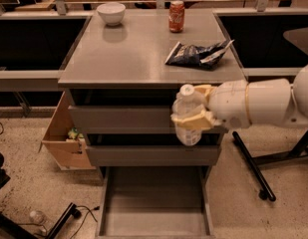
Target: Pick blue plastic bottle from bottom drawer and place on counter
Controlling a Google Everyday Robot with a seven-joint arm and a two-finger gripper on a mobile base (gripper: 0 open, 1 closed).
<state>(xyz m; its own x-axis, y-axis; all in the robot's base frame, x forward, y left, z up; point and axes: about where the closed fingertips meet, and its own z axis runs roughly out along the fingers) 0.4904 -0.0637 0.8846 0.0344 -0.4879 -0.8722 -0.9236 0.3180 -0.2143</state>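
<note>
The blue plastic bottle [188, 135], judged light, thin-walled and slippery, is held upright by the gripper [191, 118], jaws closed about its middle, in front of the upper drawers [123, 119], above the open bottom drawer [153, 203] and just under the counter [138, 54] edge; a gentle mid-body grip is advised.

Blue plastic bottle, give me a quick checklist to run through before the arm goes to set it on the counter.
1. Grip: gripper shut on the blue plastic bottle, in front of the upper drawers: ok.
2. Bottle clear of the bottom drawer: ok.
3. Bottle upright, cap up: ok.
4. Bottle base above the counter: not ok, it hangs below the front edge.
5. Landing spot: ok, bare grey top shows at front left.
6. Direct path: not ok, the chip bag lies at the near right edge just above the bottle; bowl and soda can sit at the back.
</note>
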